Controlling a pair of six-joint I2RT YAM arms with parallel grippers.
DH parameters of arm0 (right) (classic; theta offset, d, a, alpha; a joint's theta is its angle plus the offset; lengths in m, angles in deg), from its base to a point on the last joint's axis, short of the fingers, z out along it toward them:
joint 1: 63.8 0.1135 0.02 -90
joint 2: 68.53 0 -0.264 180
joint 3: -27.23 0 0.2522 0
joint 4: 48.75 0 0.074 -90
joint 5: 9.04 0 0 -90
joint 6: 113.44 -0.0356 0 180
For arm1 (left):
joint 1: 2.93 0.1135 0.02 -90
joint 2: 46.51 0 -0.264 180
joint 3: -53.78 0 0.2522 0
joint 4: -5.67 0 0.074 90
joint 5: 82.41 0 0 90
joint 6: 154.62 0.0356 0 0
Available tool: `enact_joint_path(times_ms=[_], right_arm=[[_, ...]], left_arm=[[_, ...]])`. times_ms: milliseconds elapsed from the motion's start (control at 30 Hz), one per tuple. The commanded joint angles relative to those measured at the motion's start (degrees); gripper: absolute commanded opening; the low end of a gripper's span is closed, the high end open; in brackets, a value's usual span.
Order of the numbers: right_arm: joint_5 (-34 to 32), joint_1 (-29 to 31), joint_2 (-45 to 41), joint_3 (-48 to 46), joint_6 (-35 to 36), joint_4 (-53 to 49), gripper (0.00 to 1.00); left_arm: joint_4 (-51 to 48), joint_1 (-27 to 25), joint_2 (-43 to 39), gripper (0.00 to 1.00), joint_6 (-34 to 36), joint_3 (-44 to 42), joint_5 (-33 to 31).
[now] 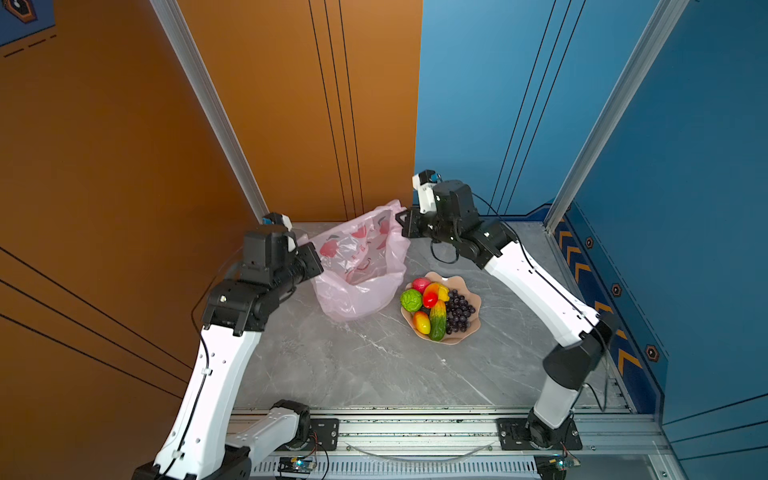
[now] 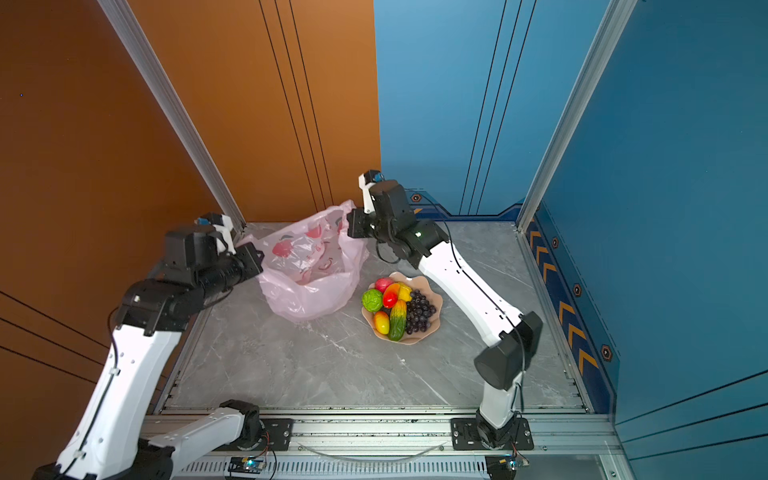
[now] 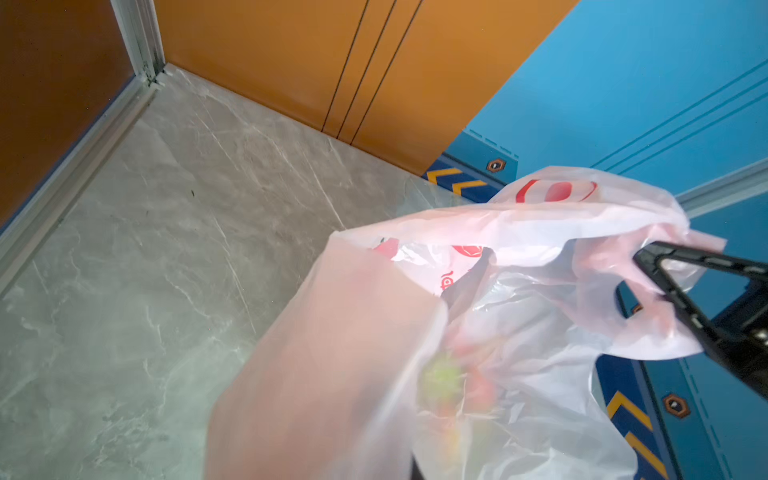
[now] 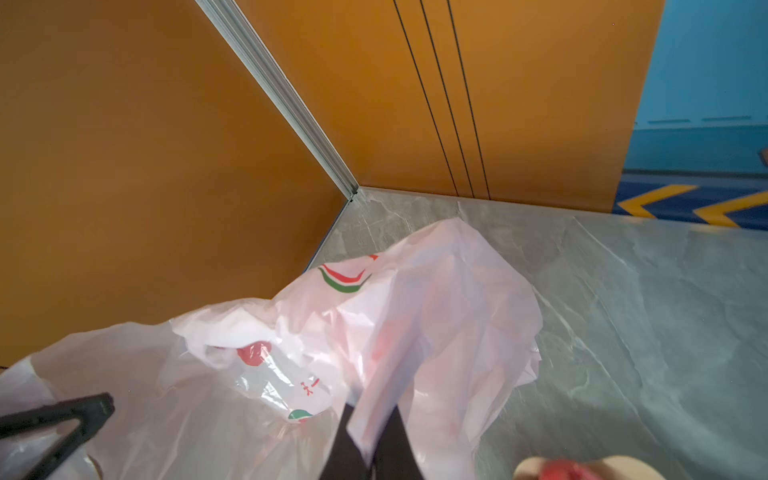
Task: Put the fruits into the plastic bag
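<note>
Now: plastic bag (image 1: 361, 266) held up over bench (image 1: 374, 365), toward back, just beside bowl (image 1: 471, 328) heaped with fruits (image 1: 436, 307); none visibly bagged. Left jaws pinched shut on one rim side, right jaws clamped on opposite handle, mouth spread between. Hold film taut, mouth wide, tilted toward bowl; free one arm only if opening stands unaided.
</note>
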Motion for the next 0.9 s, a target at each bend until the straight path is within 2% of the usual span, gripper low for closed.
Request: enact_joint_path(times_ms=[0, 67, 100, 133, 167, 233, 300, 333, 367, 400, 467, 500, 533, 633, 733, 867], right_arm=[[0.71, 0.59, 5.58, 17.75, 2.58, -3.20, 0.00], [0.31, 2.54, 6.13, 25.59, 5.03, -1.30, 0.00], [-0.09, 3.65, 4.56, 25.90, 6.69, 1.15, 0.00], [-0.75, 4.80, 2.08, 24.14, 8.65, 3.71, 0.00], [-1.95, 5.92, -0.79, 20.99, 10.58, 6.20, 0.00], [-5.91, 8.36, -10.16, 5.64, 13.55, 16.23, 0.00], [-9.55, 7.46, -17.94, -12.90, 10.17, 25.61, 0.00], [-10.29, 5.60, -19.08, -19.82, 6.12, 25.52, 0.00], [-10.09, 3.66, -17.89, -24.92, 2.35, 21.71, 0.00], [-7.49, 1.60, -14.93, -27.75, -2.04, 16.10, 0.00], [-0.94, -1.41, -10.25, -33.71, -6.76, 11.38, 0.00], [-0.65, -1.25, -9.94, -38.01, -7.66, 12.00, 0.00], [-1.59, -0.75, -10.85, -41.53, -7.87, 13.33, 0.00], [-4.30, 0.17, -14.54, -45.58, -7.65, 15.79, 0.00], [-3.42, -0.04, -13.94, -41.44, -6.36, 12.68, 0.00], [-2.06, 0.21, -12.65, -38.25, -5.80, 11.64, 0.00]], left_arm=[[3.74, -0.99, 5.03, 0.00, 3.52, 16.88, 3.39], [3.79, -7.42, 7.21, 0.00, 7.81, 27.47, -1.21], [4.24, -12.49, 7.69, 0.00, 11.55, 31.67, -5.05], [5.19, -19.68, 7.34, 0.00, 15.57, 34.05, -8.94], [6.85, -25.84, 6.36, 0.00, 18.78, 33.91, -12.43], [11.56, -36.80, 1.34, 0.00, 23.38, 26.30, -19.87], [12.87, -40.76, -4.53, 0.00, 23.74, 13.39, -31.09], [12.75, -40.30, -7.72, 0.00, 22.44, 4.51, -36.55], [11.73, -38.36, -10.00, 0.00, 19.57, -3.13, -39.19], [8.69, -33.29, -12.03, 0.00, 13.89, -10.92, -35.88], [7.96, -20.50, -15.78, 0.00, 3.30, -24.32, -18.72], [9.69, -16.15, -18.24, 0.00, -0.78, -30.91, -12.89], [11.30, -13.23, -20.74, 0.00, -3.34, -36.55, -9.96], [12.18, -9.42, -23.76, 0.00, -5.27, -40.90, -5.31], [12.05, -8.02, -21.09, 0.00, -4.37, -38.11, -1.19], [12.13, -8.02, -18.62, 0.00, -3.99, -35.30, 0.38]])
